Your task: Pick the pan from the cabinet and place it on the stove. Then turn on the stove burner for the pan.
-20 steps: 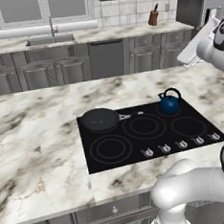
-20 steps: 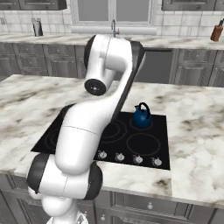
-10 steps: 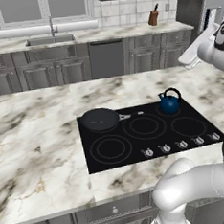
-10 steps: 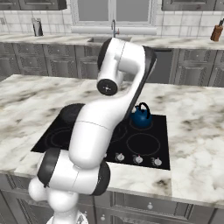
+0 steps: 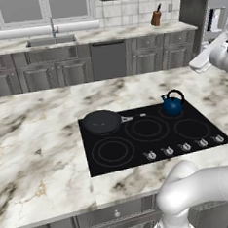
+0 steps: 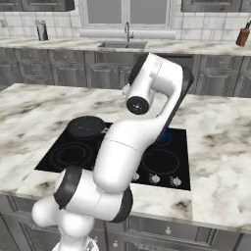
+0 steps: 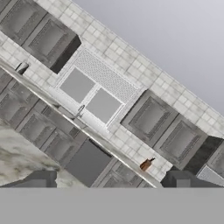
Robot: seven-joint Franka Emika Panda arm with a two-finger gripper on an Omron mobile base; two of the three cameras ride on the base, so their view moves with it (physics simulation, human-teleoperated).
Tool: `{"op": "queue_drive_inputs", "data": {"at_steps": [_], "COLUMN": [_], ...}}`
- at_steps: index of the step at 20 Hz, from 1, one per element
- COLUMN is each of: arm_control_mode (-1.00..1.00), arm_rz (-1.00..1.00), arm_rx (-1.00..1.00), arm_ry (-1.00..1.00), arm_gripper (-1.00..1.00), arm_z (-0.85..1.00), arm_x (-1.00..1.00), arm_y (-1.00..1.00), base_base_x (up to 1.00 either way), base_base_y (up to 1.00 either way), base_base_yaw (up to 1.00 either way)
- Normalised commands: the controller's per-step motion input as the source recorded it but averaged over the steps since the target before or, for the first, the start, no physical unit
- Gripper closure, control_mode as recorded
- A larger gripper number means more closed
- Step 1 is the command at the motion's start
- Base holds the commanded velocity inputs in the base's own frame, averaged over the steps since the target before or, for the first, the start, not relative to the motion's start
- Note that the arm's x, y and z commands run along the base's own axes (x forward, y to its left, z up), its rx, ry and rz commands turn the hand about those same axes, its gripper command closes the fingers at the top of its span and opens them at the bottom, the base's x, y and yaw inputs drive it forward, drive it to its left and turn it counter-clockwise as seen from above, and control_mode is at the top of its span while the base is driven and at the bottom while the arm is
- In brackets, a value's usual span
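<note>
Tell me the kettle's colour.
Blue with a black handle; the kettle shows best in the left base view.

Stove [image 5: 138,150]: one, bearing five ring-marked burners and five silver knobs along its front edge. Pan [image 5: 102,122]: one, black. Kettle [image 5: 173,104]: one, blue. Sink [image 5: 51,41]: one, with one faucet [image 5: 52,27]. Knife block [image 5: 156,19]: one, brown. Dishwasher [image 5: 108,60]: one dark panel. Windows [image 5: 45,5]: two panes were counted.
</note>
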Motion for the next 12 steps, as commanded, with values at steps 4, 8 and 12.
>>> {"op": "queue_drive_inputs", "data": {"at_steps": [4, 8, 12], "arm_control_mode": [-1.00, -1.00, -1.00], "arm_rz": [0.02, 0.12, 0.18], "arm_rx": [0.53, 0.53, 0.53], "arm_ry": [0.22, 0.33, 0.34], "arm_gripper": [-1.00, -1.00, -1.00], "arm_z": [0.38, 0.67, 0.49], "arm_x": [-0.06, -0.12, -0.11], "arm_y": [-0.54, -0.24, -0.01], "base_base_x": [0.00, 0.00, 0.00], "base_base_y": [0.00, 0.00, 0.00], "base_base_yaw": [0.00, 0.00, 0.00]}}
